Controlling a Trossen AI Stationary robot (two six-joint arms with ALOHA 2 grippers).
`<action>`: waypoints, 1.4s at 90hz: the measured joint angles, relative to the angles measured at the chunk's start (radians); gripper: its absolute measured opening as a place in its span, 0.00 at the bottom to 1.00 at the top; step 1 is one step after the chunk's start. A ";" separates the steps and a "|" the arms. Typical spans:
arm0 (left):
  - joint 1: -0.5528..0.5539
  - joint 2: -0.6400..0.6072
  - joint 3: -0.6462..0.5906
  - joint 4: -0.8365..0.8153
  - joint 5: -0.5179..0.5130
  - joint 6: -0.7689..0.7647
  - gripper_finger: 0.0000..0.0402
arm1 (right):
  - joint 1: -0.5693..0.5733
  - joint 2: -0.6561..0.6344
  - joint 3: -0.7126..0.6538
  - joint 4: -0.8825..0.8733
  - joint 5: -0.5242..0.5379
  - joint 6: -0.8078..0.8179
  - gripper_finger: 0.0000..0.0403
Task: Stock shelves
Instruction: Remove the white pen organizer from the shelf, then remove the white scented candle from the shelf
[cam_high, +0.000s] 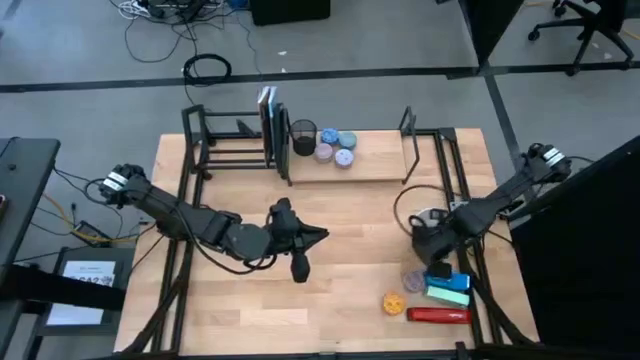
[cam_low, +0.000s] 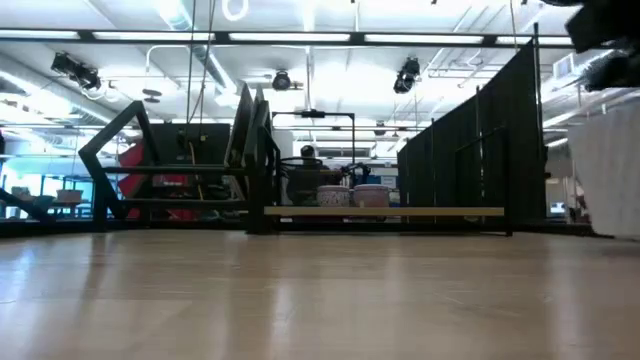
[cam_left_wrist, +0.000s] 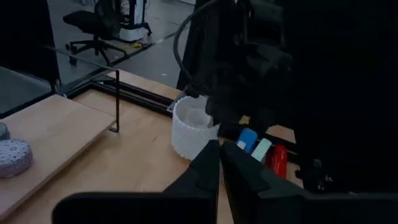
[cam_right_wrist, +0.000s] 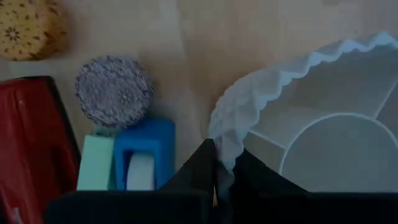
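right gripper (cam_right_wrist: 216, 163) pinches white cup (cam_right_wrist: 311, 118) rim above wooden tabletop (cam_high: 340, 210)

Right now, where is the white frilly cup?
In the high view the white cup sits at the table's right, pinched at its rim by the right pincer, beside the blue tape dispenser.

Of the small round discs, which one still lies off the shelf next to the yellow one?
The grey-purple disc, on the table beside the blue tape holder; the others sit on the shelf board.
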 joint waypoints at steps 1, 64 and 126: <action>0.000 0.000 0.000 0.000 -0.001 0.000 0.00 | 0.001 -0.008 -0.005 0.001 0.000 0.011 0.00; 0.001 0.044 0.000 0.001 -0.042 -0.059 0.00 | 0.051 -0.073 -0.030 0.024 0.052 0.113 0.38; 0.001 0.045 0.000 0.013 -0.111 -0.055 0.00 | -0.558 0.109 0.109 0.811 0.232 -0.746 0.68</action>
